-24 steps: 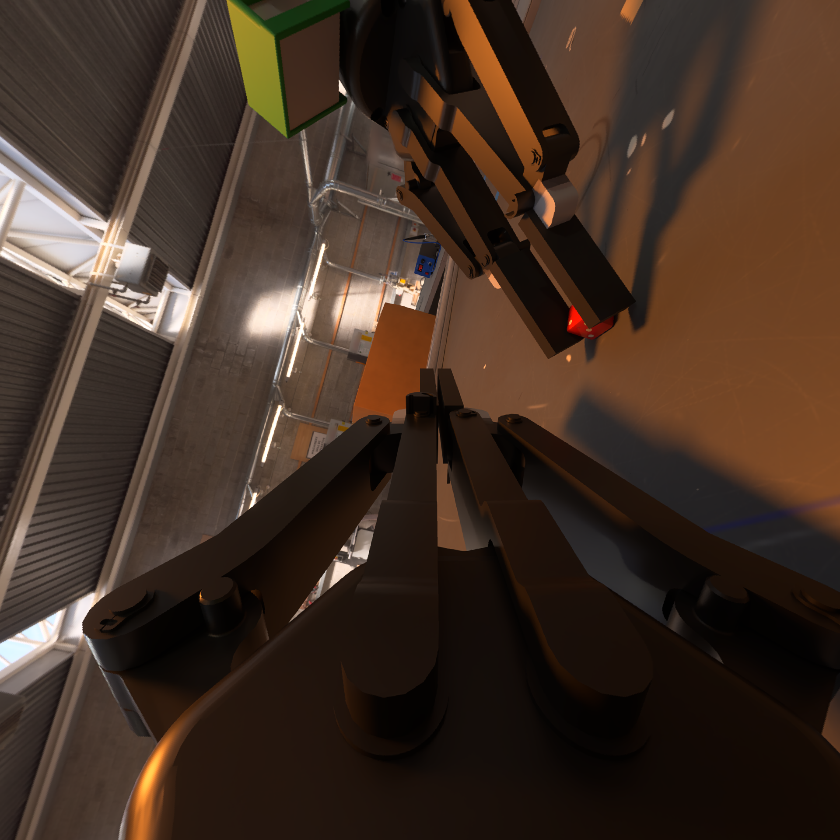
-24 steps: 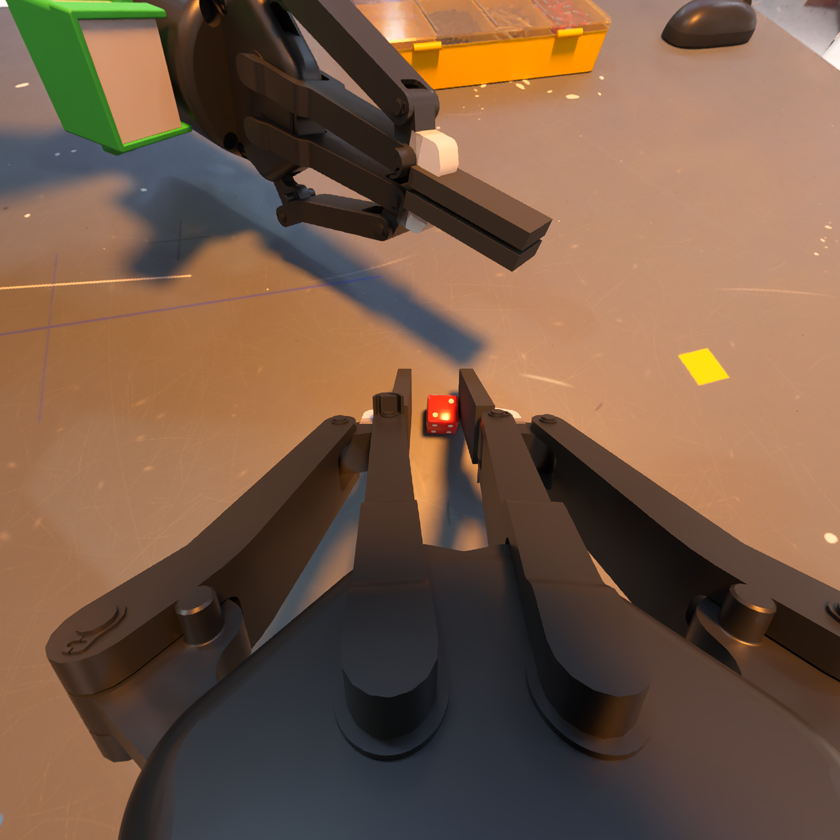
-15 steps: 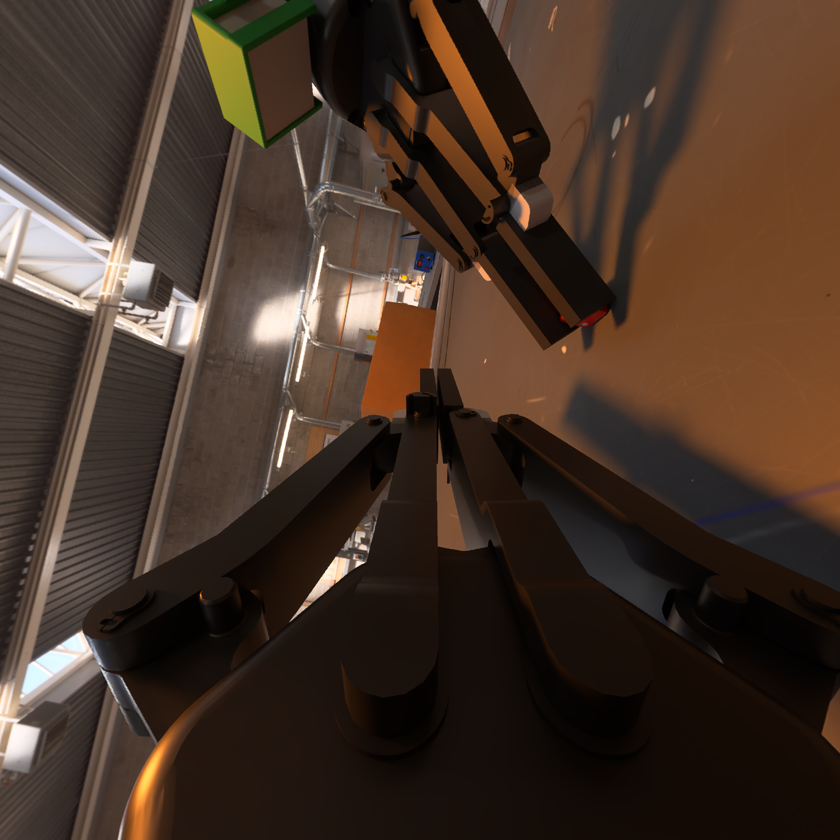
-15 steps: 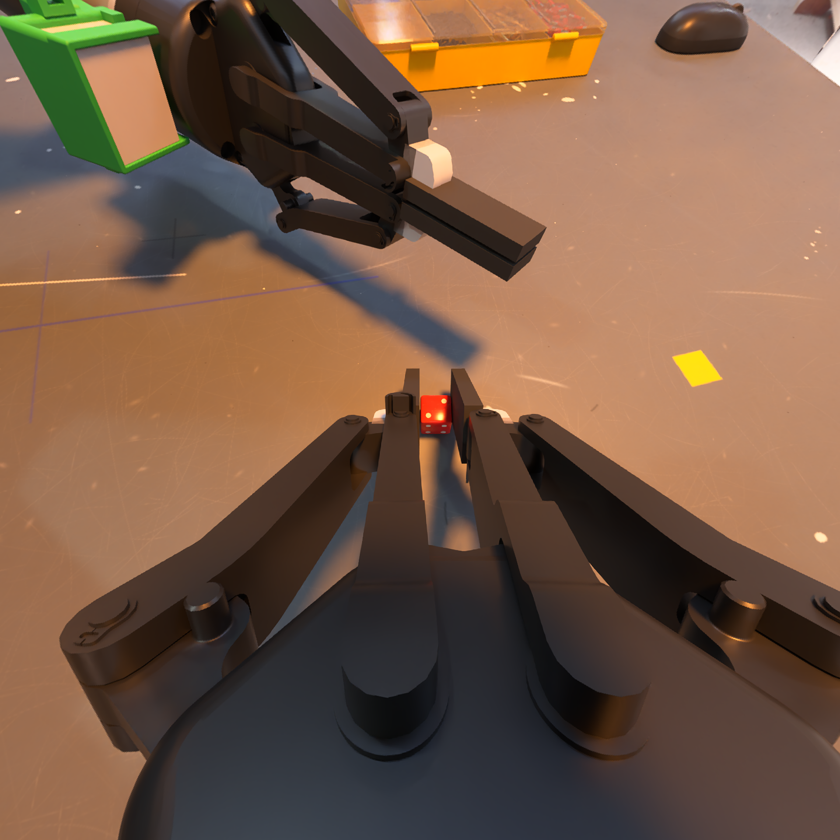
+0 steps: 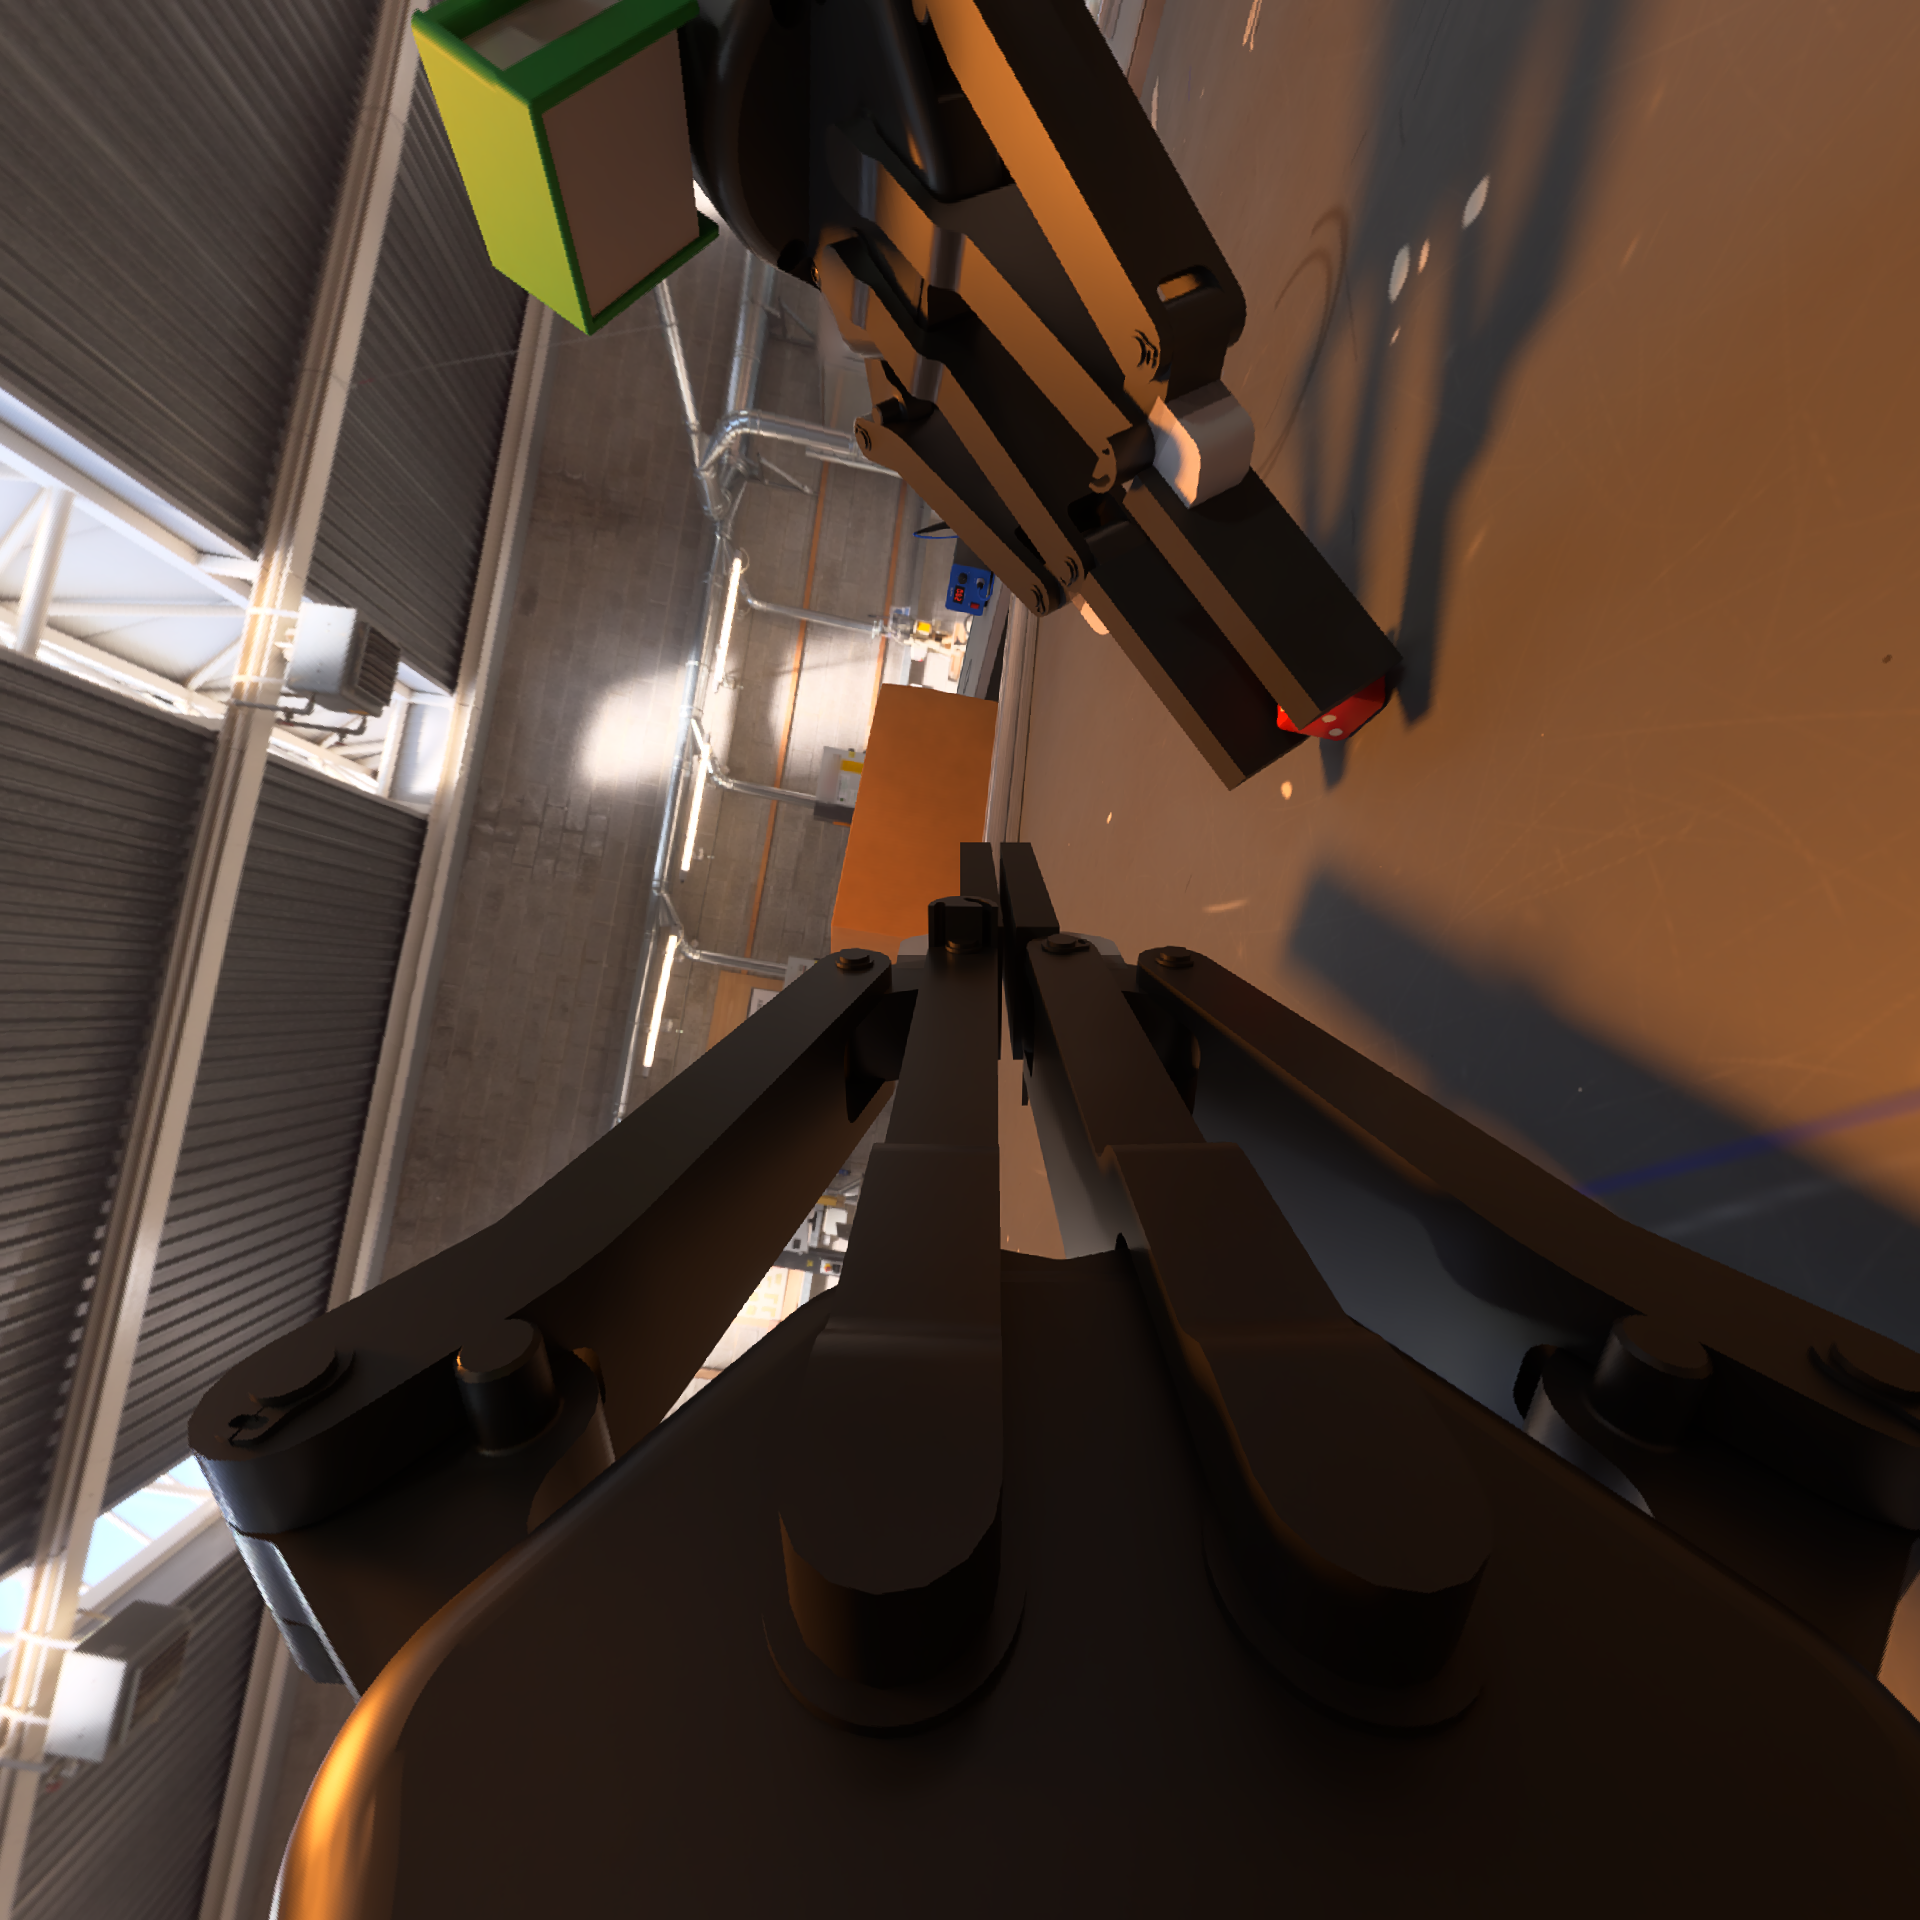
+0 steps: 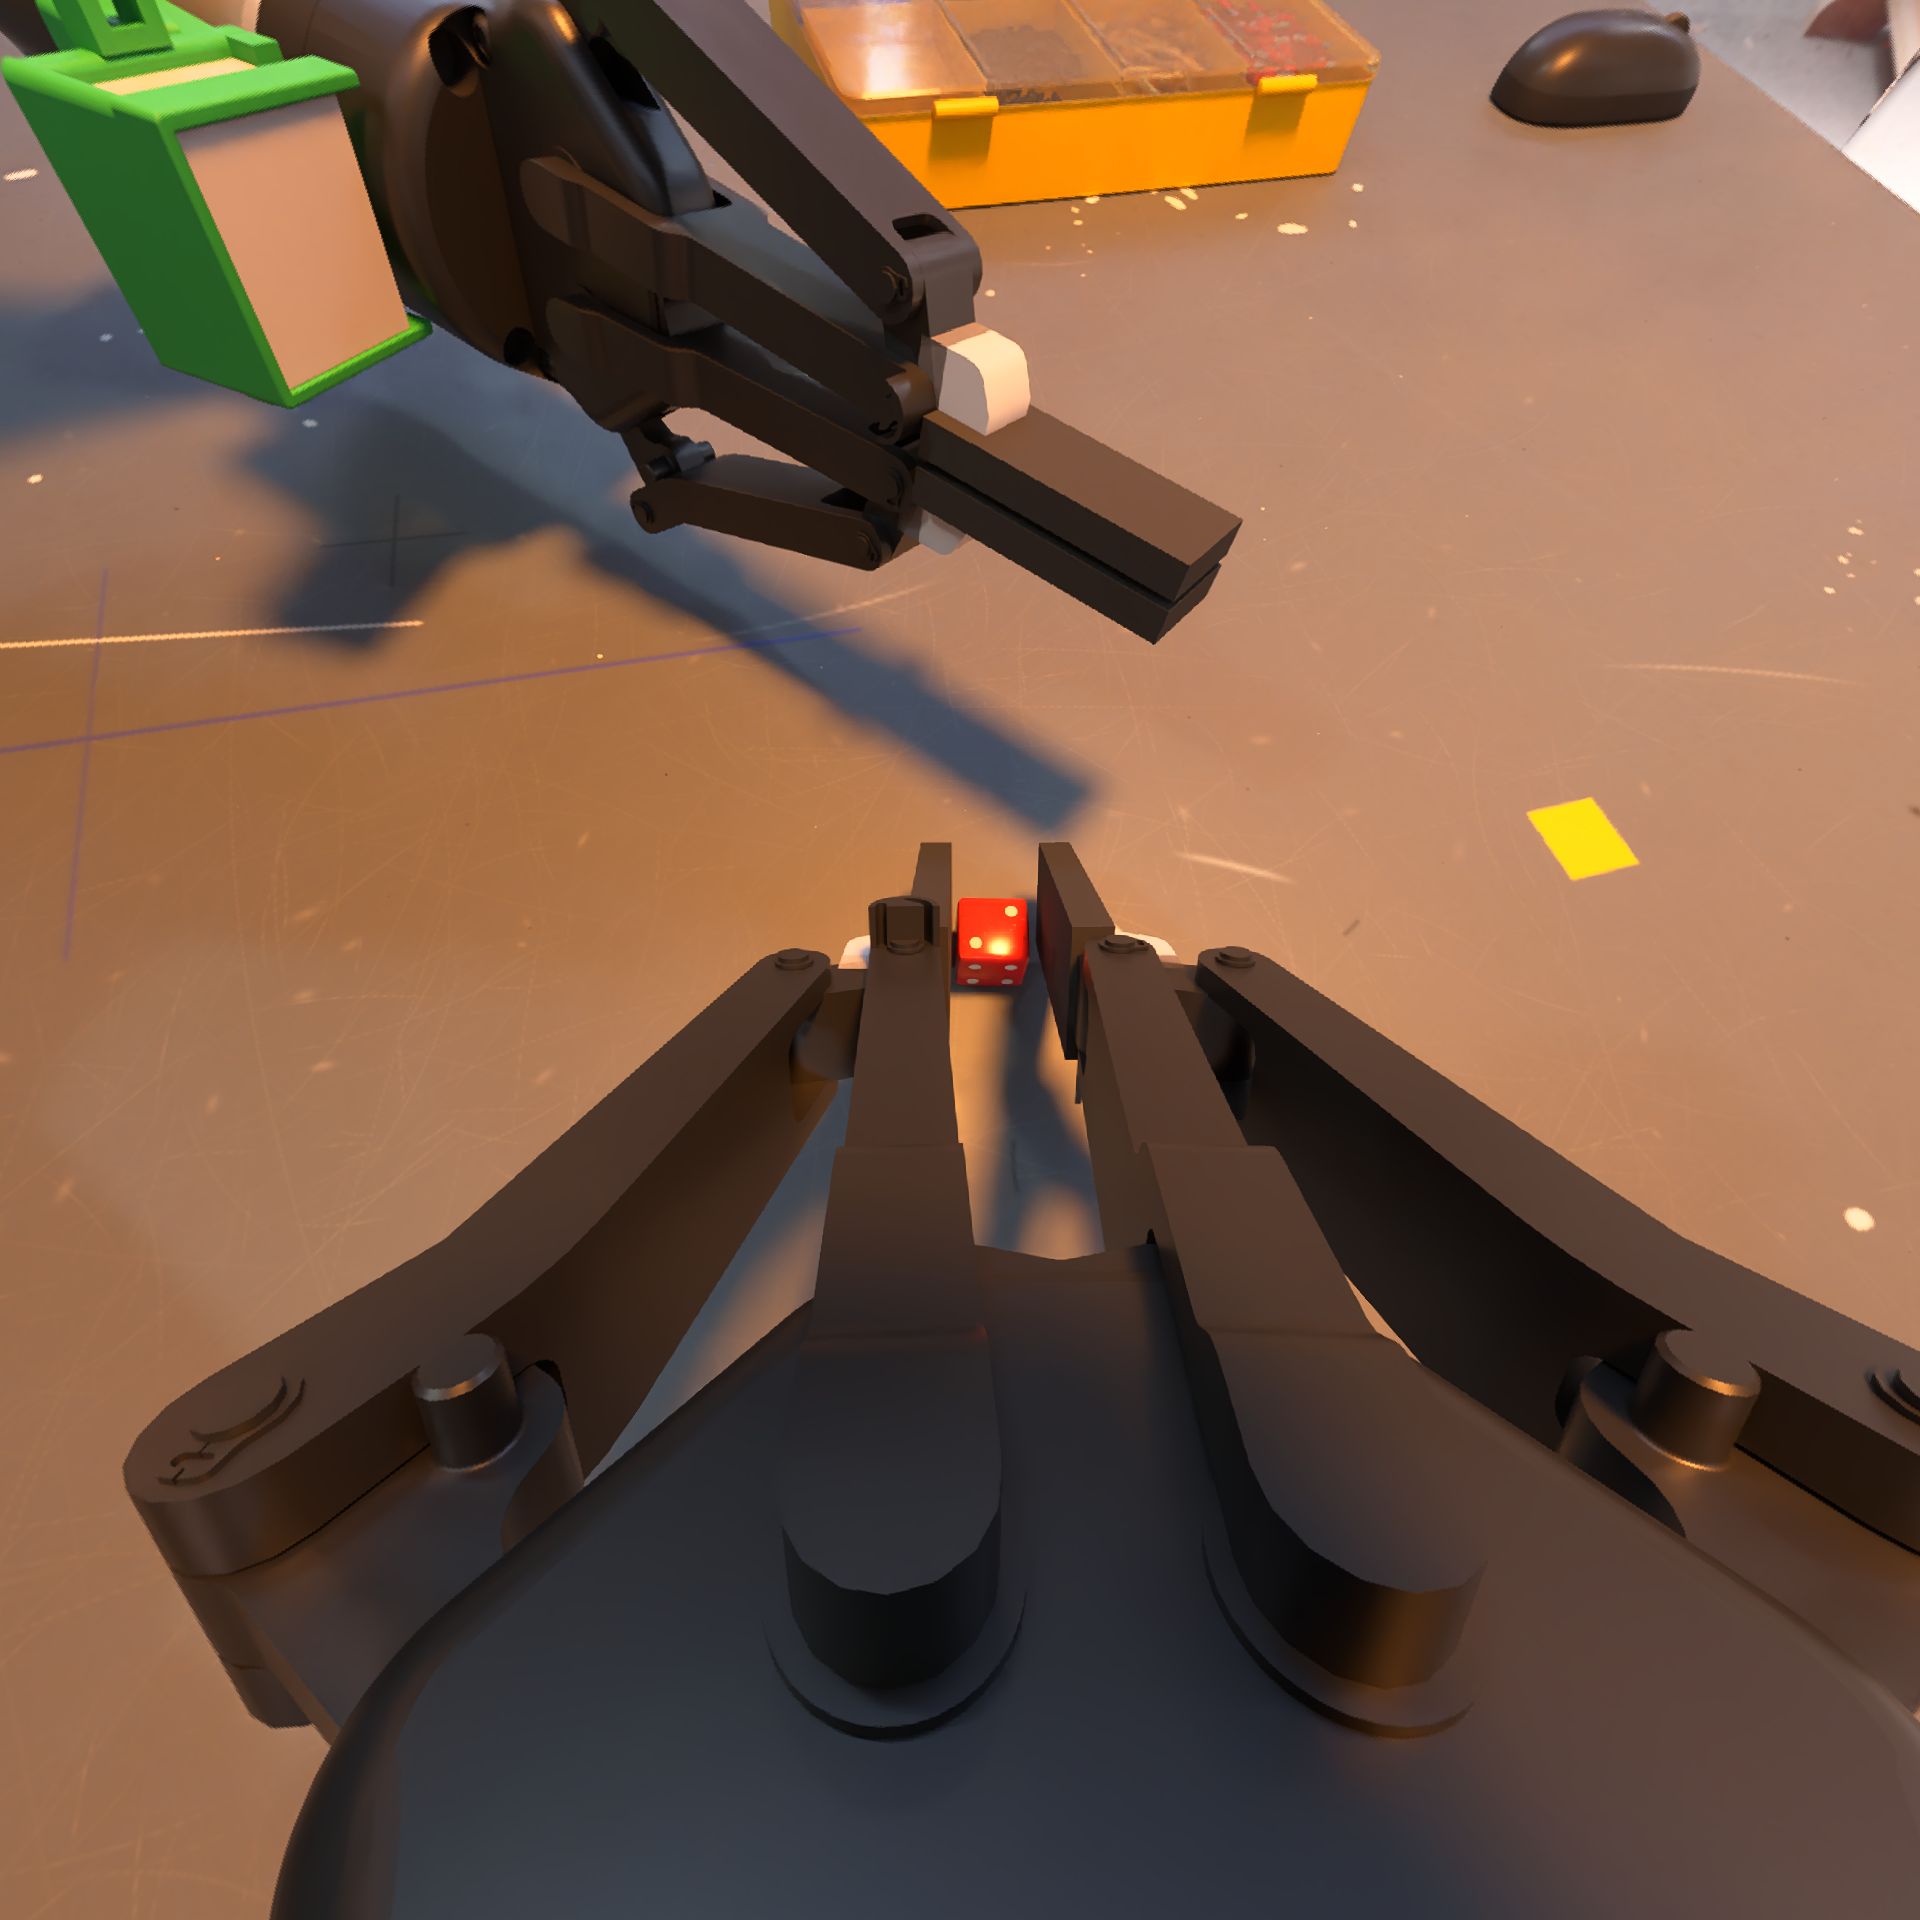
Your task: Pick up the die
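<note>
The die (image 6: 992, 940) is small and red with white pips, low on the brown table (image 6: 1507, 540). My right gripper (image 6: 995, 883) has its two black fingers on either side of the die, not shut on it. In the left wrist view the die (image 5: 1335, 717) shows at the tip of the right gripper (image 5: 1320, 717), close to the table; whether it rests on it is unclear. My left gripper (image 5: 992, 873) is shut and empty. It hovers tilted above the table, beyond and slightly left of the die, as the right wrist view shows (image 6: 1184, 582).
An orange organiser box (image 6: 1091, 135) with a clear lid stands at the far side of the table. A dark rounded object (image 6: 1600, 68) lies at the far right. A yellow square mark (image 6: 1581, 837) is on the table right of the die.
My right gripper's fingers have closed in from either side but do not yet hold the die. My left gripper has stayed shut and almost still.
</note>
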Tool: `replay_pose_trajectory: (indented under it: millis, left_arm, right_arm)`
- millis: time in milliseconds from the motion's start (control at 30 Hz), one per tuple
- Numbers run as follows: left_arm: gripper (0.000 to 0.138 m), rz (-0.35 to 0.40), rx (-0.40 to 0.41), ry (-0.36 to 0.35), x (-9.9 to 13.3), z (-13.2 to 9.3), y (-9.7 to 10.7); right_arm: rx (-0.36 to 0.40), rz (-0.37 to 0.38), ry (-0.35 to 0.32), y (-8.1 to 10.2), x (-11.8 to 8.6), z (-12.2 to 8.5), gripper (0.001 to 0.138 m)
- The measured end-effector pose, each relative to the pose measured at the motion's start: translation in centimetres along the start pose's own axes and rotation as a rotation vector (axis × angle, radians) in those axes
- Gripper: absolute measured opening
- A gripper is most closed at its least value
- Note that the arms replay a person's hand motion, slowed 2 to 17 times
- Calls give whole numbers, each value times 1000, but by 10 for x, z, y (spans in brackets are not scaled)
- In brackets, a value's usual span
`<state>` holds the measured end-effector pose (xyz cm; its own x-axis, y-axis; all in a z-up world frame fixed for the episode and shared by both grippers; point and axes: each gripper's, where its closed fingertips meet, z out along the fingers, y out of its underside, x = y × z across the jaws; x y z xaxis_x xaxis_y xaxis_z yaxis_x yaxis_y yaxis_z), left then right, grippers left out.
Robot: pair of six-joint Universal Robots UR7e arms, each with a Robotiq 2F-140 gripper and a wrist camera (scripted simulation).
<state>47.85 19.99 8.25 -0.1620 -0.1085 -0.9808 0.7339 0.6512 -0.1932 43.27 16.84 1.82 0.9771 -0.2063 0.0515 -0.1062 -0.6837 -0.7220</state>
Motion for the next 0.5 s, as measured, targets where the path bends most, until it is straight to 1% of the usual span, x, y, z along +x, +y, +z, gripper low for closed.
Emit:
replay_pose_trajectory:
  millis: [300, 500]
  left_arm:
    - [2, 20, -3, -1, 1, 0, -1]
    - [2, 28, -3, 3, 2, 0, -1]
  right_arm:
    - [23, 7, 8, -2, 2, -8, 25]
    - [12, 5, 10, 0, 3, -9, 25]
